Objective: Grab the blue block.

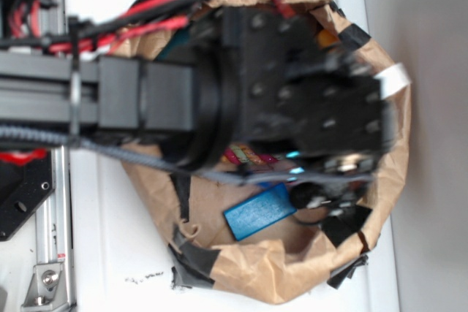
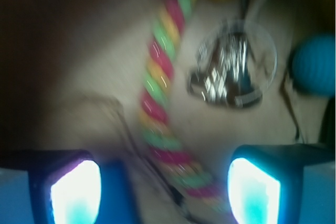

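Wrist view: gripper [image 2: 164, 187] jaws wide apart, btwn them part of the blue block and the end of a twisted multicolour rope [image 2: 167, 103]. Exterior view: blue block [image 1: 259, 211] lies flat in paper-lined bin [image 1: 285, 272], just below arm.

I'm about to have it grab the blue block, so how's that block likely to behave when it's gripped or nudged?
The blue block looks flat, rectangular and sharp-edged, so it should probably stay rigid and slide rather than roll. It lies flat on crumpled brown paper, which may let it tilt or shift if nudged. Its low profile likely gives the gripper little height to catch.
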You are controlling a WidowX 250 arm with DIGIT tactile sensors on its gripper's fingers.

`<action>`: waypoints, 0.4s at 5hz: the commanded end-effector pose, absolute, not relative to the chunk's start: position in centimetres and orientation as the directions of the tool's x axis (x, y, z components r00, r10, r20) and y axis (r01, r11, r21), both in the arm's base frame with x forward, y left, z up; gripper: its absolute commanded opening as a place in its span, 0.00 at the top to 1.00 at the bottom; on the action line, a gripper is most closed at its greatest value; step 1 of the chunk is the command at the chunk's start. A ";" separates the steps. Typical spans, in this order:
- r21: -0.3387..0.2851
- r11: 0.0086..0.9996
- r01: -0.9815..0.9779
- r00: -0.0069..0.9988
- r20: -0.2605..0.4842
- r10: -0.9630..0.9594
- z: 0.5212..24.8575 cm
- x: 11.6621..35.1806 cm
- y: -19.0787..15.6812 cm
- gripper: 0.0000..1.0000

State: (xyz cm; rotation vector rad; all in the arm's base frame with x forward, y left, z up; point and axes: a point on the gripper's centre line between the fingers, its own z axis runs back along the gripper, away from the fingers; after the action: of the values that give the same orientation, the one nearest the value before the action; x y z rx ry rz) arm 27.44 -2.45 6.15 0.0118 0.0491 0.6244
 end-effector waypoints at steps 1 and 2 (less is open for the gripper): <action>-0.133 0.848 -0.514 0.857 -0.039 0.514 5.2 26.2 -6.5 0.00; -0.129 0.876 -0.466 0.883 0.002 0.470 4.2 26.4 -8.2 0.00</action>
State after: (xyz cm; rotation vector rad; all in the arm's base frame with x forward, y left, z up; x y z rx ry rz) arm 26.38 -8.09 3.46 -0.1045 -0.0058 0.4944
